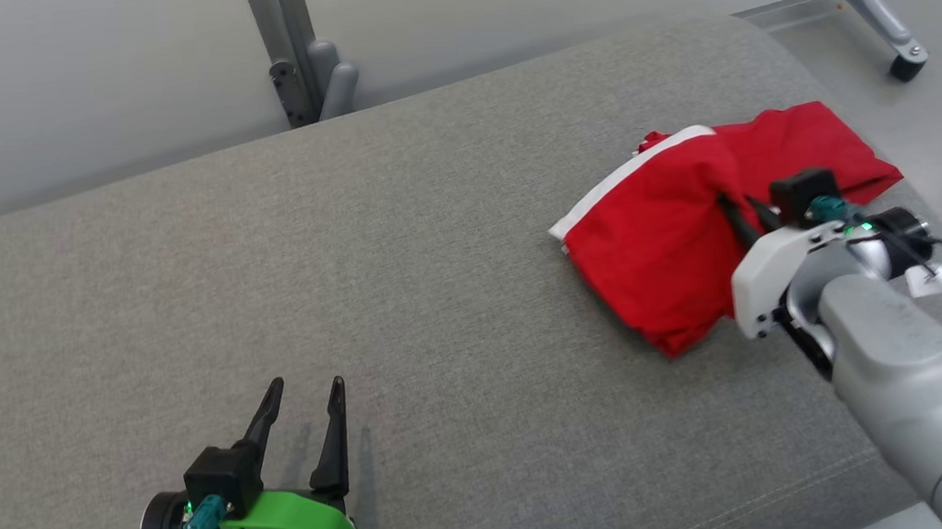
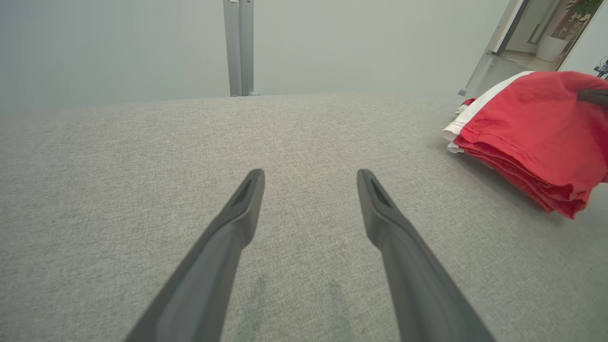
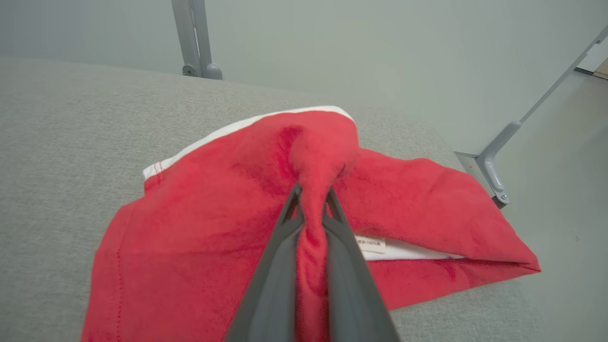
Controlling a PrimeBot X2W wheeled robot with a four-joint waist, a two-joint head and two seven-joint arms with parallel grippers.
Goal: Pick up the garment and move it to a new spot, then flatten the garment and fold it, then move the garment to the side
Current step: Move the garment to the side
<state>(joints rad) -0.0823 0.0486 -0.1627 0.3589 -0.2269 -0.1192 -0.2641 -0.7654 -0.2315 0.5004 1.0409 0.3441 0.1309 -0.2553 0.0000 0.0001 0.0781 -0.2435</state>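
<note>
My right tool (image 1: 733, 203) is clamped on the red garment (image 1: 650, 253). In my right wrist view the two dark fingers (image 3: 280, 247) stand close together with a ridge of red cloth pinched between them; the cloth rises in a peak just past their tips. The rest of the garment lies bunched and partly folded on the grey fabric-covered bench (image 1: 356, 263), toward its far right corner, near the rounded edge. A white band (image 1: 629, 173) runs along the garment's upper left edge; a small white label (image 3: 370, 244) shows inside a fold just right of my fingers, its print too small to read.

My left tool (image 1: 306, 382) sits at the lower left of the head view, well apart from the garment; its fingers are spread wide over bare bench fabric, with faint shadows beneath them. From that wrist the garment lies off to the right.

Behind the bench a grey metal post (image 1: 295, 54) stands against the pale wall; at the far right a grey leg ends in a black caster (image 1: 907, 66) on the floor.
</note>
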